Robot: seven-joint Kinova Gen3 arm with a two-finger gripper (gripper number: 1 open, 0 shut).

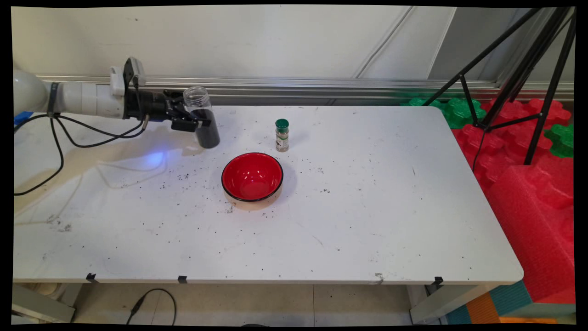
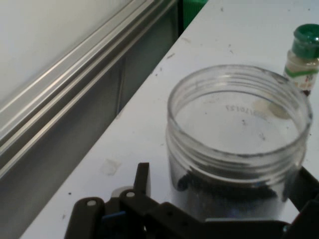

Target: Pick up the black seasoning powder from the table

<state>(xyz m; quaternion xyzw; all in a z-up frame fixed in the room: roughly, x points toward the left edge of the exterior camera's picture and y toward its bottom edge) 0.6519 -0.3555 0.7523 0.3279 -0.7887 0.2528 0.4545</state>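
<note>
My gripper (image 1: 198, 122) is clamped on a clear open-topped jar (image 1: 202, 117) partly filled with dark grains (its mouth gapes just ahead of me), tilted slightly near the white table's (image 1: 367, 220) far left. A green-capped spice bottle (image 1: 282, 135) stands to the right; the red bowl (image 1: 252, 177) sits nearer the front, dark specks scattered around.
</note>
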